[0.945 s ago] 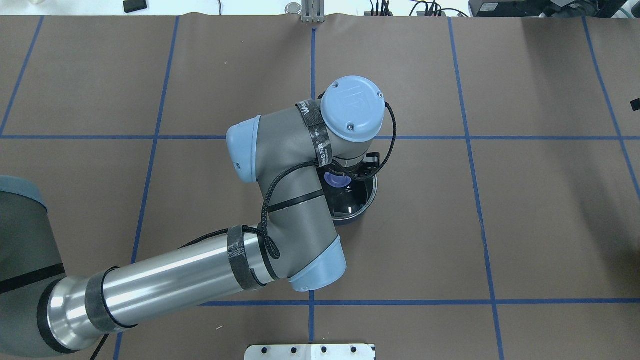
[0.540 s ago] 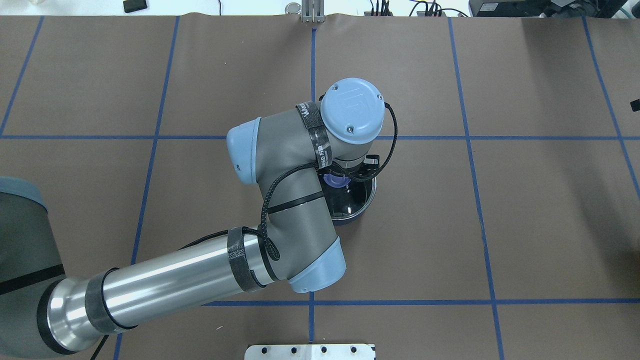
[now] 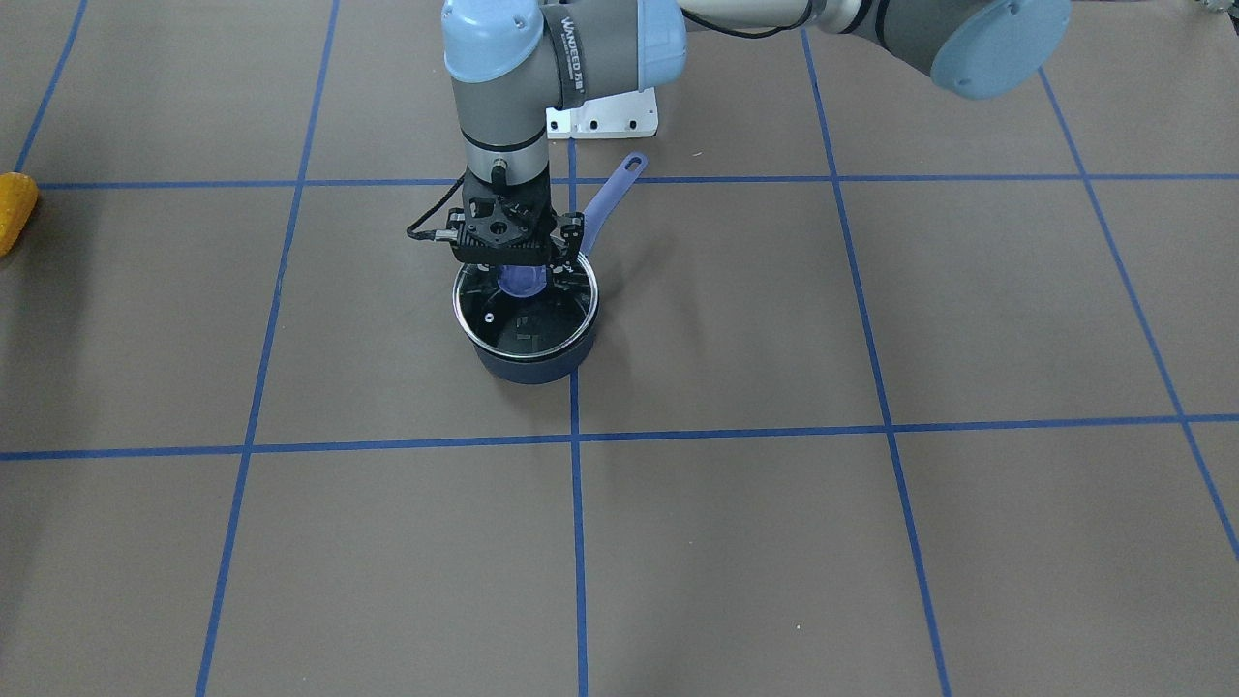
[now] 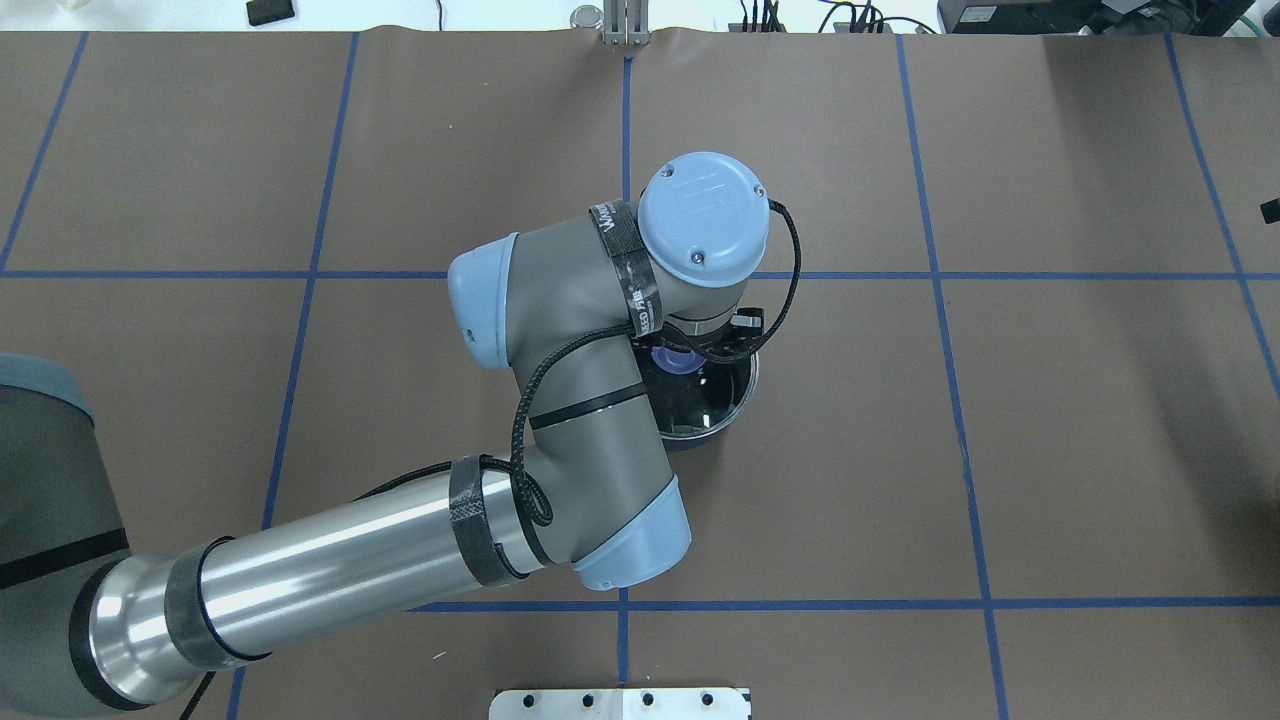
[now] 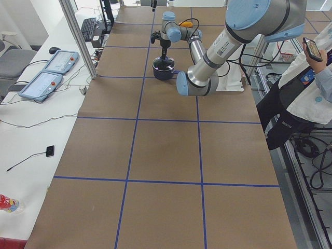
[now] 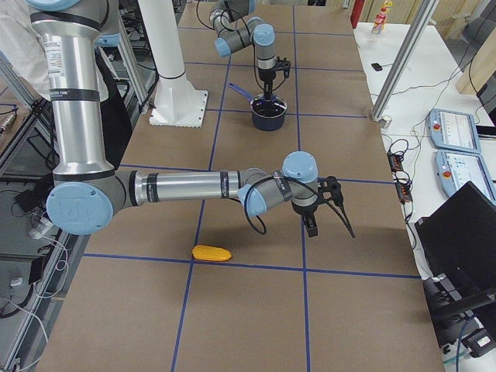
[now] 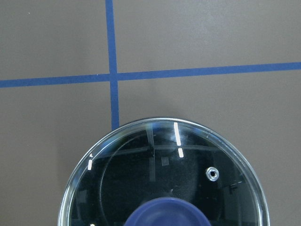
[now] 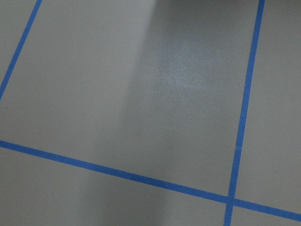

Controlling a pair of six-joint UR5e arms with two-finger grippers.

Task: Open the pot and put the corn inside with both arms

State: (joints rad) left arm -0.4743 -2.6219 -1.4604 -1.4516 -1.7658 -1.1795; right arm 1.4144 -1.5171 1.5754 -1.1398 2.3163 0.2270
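Observation:
The navy pot (image 3: pixel 535 366) stands near the table's middle, its lavender handle (image 3: pixel 608 200) pointing toward the robot. The glass lid (image 3: pixel 523 324) covers it. My left gripper (image 3: pixel 524 279) reaches straight down and is shut on the lid's purple knob (image 4: pixel 668 358). The left wrist view shows the lid (image 7: pixel 141 174) close up, with the knob (image 7: pixel 164 214) at the bottom edge. The corn (image 6: pixel 211 253) lies on the table far to my right and also shows at the front view's left edge (image 3: pixel 14 211). My right gripper (image 6: pixel 312 225) hovers near it; I cannot tell whether it is open.
The white base mount (image 3: pixel 602 113) sits just behind the pot's handle. Blue tape lines grid the brown table cover. An operator (image 5: pixel 306 78) stands beside the table. Control pendants (image 5: pixel 41 83) lie on the side bench.
My left wrist has hardly moved over the pot, and the lid is about where it was. The right arm stays out of the overhead view.

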